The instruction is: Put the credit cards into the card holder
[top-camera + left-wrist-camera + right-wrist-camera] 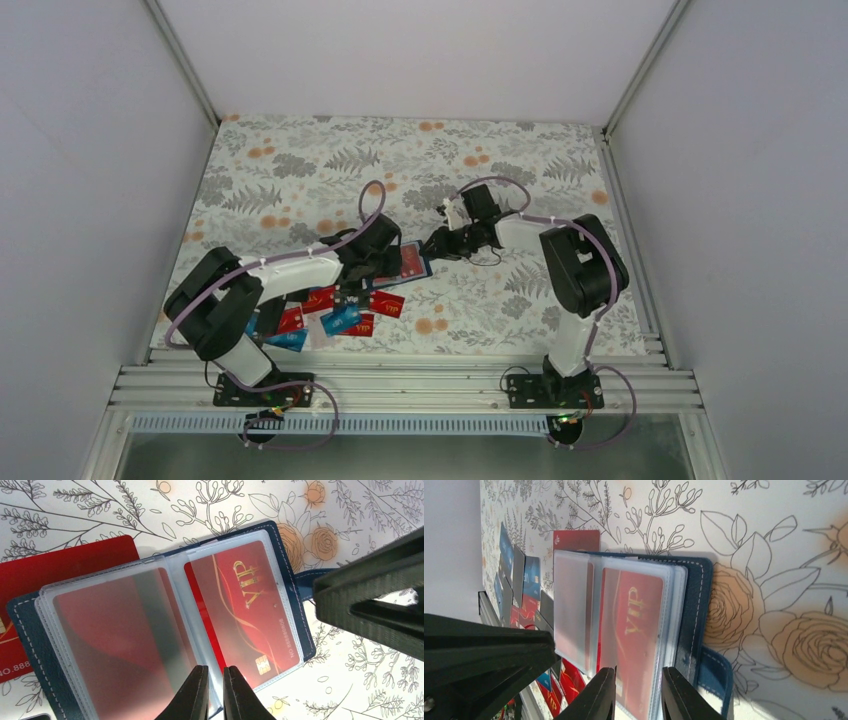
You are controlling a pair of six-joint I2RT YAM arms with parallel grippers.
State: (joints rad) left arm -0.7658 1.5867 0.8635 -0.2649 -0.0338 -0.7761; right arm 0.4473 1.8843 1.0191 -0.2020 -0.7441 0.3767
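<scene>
Overhead, floral tablecloth (300,160), grey walls (90,150); left end effector (216,690) seemingly empty above card holder (167,625), right end effector (638,677) unclear.

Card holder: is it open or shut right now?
Open. The card holder lies spread on the table, clear sleeves facing up, a red VIP card showing in one.

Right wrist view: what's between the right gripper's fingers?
The card holder's clear sleeve with the red VIP card lies between the right gripper's fingers, in the right wrist view; contact unclear.
</scene>
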